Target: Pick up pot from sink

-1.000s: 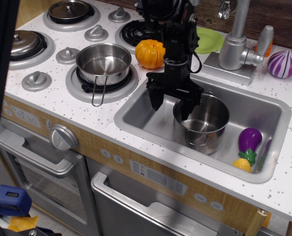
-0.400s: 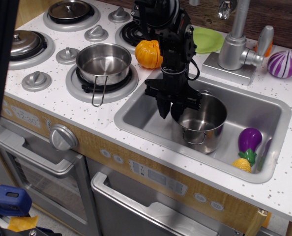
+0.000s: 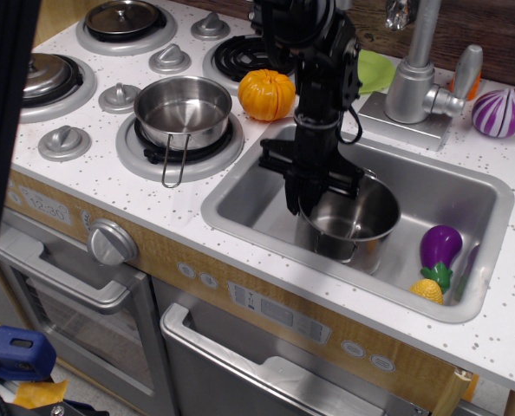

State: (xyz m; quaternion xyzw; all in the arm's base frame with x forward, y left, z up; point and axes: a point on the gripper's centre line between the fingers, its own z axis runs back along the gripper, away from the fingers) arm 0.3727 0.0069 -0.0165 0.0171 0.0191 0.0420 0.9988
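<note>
The shiny steel pot [image 3: 355, 224] stands in the grey sink [image 3: 250, 198], in its middle. My black gripper [image 3: 300, 201] reaches down from above and is closed over the pot's left rim, one finger inside the wall and one outside. The pot looks slightly tilted. I cannot tell whether its base still touches the sink floor.
A purple eggplant [image 3: 440, 246] and a yellow toy [image 3: 428, 290] lie in the sink's right corner. A shallow long-handled pot [image 3: 183, 108] sits on the front burner. An orange pumpkin [image 3: 266, 94], a faucet [image 3: 413, 82], a green plate [image 3: 375, 71] and a purple onion [image 3: 500, 113] ring the sink's back.
The gripper's fingers went from wide open astride the pot's left rim to closed on it. The pot has shifted slightly left with the gripper.
</note>
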